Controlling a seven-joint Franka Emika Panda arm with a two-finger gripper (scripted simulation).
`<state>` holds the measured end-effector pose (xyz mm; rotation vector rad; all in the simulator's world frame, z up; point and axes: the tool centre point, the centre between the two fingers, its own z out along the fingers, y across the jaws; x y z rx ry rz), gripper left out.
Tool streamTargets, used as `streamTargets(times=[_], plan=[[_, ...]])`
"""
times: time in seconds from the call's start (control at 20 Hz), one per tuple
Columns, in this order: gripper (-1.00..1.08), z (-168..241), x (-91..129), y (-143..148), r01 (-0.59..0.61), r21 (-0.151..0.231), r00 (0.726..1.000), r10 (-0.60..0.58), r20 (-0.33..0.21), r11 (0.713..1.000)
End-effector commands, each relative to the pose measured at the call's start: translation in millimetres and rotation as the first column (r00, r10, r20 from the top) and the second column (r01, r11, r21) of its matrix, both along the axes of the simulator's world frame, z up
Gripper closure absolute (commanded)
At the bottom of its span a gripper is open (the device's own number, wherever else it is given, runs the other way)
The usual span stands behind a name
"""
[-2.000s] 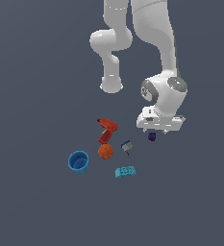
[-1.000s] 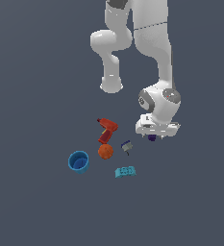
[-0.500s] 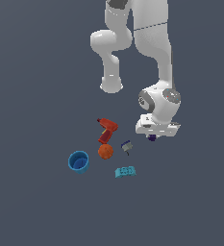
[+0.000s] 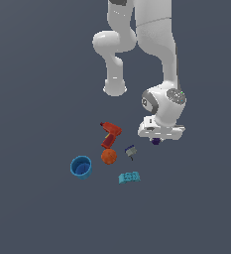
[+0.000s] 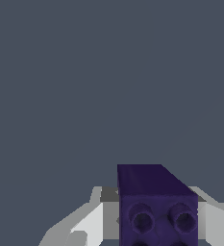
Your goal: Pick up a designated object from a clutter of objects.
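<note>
The gripper (image 4: pixel 156 140) jaws grasp the purple block (image 5: pixel 154 206) between them; the blue cup (image 4: pixel 81 167) holds nothing visible.

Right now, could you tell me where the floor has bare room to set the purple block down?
Bare floor lies on the exterior view's right of the gripper holding the purple block. It is crowded around the red drill, orange ball and grey-and-blue piece.
</note>
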<state>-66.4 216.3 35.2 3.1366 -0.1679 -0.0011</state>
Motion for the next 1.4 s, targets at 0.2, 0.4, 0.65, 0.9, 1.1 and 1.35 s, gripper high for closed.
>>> streamTargets(times=[0.2,0.4,0.65,0.9,1.1,1.35], plan=[[1.08,32.3,5.3,-21.4,0.000,0.000,1.000,0.000,0.001,1.000],[1.08,62.7,10.0,-41.3,0.000,0.000,1.000,0.000,0.001,1.000],[1.08,110.1,17.4,-71.8,0.000,0.002,1.000,0.000,0.000,1.000],[1.08,162.1,25.9,-105.0,-0.001,0.004,1.000,0.001,0.000,1.000],[1.08,202.2,32.9,-130.6,-0.001,0.005,1.000,0.001,0.000,1.000],[1.08,248.6,41.7,-160.7,0.000,0.004,1.000,0.000,0.000,1.000]])
